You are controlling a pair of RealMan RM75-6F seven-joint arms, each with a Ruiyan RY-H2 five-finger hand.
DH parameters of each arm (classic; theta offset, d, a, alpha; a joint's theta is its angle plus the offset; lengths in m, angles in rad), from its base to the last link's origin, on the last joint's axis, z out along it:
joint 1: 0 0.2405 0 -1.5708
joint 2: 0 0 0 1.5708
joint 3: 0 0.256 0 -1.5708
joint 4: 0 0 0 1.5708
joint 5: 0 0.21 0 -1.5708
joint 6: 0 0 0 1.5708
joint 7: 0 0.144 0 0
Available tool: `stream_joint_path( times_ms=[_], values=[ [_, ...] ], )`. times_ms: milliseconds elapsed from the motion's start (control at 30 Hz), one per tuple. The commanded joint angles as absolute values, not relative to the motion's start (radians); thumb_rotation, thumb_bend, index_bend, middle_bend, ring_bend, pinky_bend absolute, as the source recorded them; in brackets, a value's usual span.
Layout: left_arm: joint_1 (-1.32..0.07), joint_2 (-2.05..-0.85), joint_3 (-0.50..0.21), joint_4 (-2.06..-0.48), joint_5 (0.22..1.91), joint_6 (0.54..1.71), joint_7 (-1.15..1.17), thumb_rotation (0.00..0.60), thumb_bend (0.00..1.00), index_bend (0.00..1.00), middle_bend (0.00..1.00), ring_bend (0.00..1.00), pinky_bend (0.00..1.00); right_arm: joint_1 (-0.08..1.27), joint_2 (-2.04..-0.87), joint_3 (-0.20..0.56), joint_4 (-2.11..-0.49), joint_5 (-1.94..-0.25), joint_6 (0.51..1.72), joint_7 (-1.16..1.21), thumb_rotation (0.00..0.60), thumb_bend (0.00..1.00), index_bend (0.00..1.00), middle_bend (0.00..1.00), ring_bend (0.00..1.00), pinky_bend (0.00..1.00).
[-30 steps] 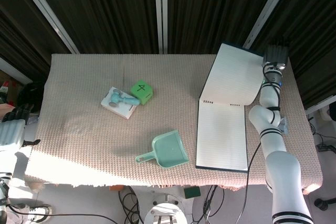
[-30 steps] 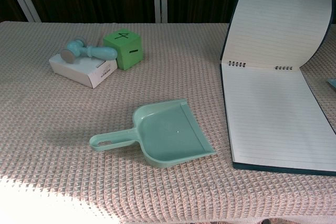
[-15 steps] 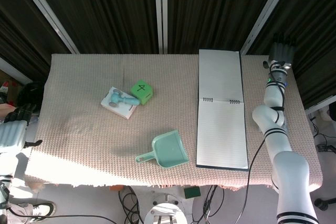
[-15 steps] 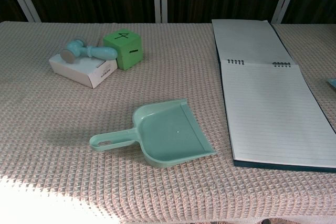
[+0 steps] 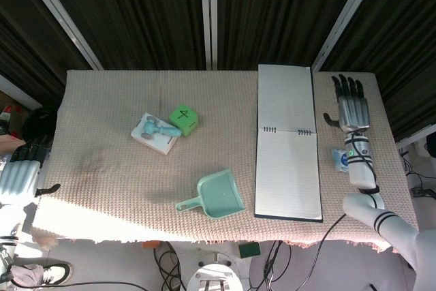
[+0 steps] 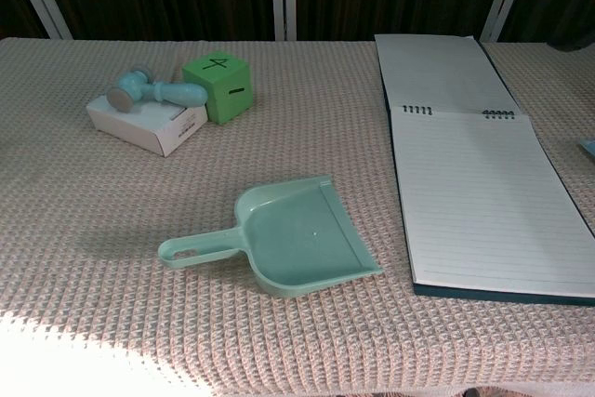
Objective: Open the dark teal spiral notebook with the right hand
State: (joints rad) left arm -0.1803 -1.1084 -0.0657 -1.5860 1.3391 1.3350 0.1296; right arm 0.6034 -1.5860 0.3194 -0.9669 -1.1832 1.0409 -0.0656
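Observation:
The dark teal spiral notebook [image 5: 287,148] [image 6: 474,183] lies fully open and flat on the right half of the table, with lined white pages up and the flipped cover page toward the far edge. My right hand [image 5: 350,107] is open, fingers spread, hovering to the right of the notebook and apart from it. My left hand [image 5: 24,172] hangs off the table's left edge, holding nothing. Only a dark bit of my right hand shows in the chest view, at the upper right edge.
A mint dustpan [image 5: 218,195] [image 6: 284,244] sits near the front middle. A green cube [image 5: 183,119] [image 6: 219,86] and a white box with a teal stamp-like tool [image 5: 155,132] [image 6: 149,113] lie at the left centre. A small light blue object [image 5: 340,157] lies right of the notebook.
The notebook's cover page, held raised a second ago, dropped flat on the table. My right hand let go and pulled back toward me along the notebook's right side.

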Motion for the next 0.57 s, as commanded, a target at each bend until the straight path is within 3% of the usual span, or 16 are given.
stream_joint_path(
  times_ms=[33, 167, 300, 567],
  values=[
    [-0.166, -1.109, -0.051, -1.586, 1.375, 1.363, 0.123, 0.6, 0.05, 0.04, 0.03, 0.05, 0.13, 0.222, -1.34, 0.03, -1.471, -1.402, 1.43, -0.173, 0.6, 0.24, 0.0, 0.0, 0.0, 0.0],
    [-0.147, -1.111, -0.034, -1.581, 1.417, 1.402, 0.112, 0.6, 0.05, 0.04, 0.03, 0.05, 0.13, 0.103, -1.324, -0.065, -1.514, -1.498, 1.579, -0.197, 0.6, 0.24, 0.0, 0.0, 0.0, 0.0],
    [-0.133, -1.123, -0.028, -1.561, 1.443, 1.431, 0.089, 0.6, 0.05, 0.04, 0.03, 0.05, 0.13, 0.024, -1.322, -0.098, -1.527, -1.532, 1.67, -0.205, 0.6, 0.24, 0.0, 0.0, 0.0, 0.0],
    [-0.113, -1.153, -0.016, -1.506, 1.483, 1.469, 0.063, 0.6, 0.05, 0.04, 0.03, 0.04, 0.13, 0.015, -1.296, -0.067, -1.522, -1.525, 1.649, -0.196, 0.6, 0.24, 0.0, 0.0, 0.0, 0.0]
  ],
)
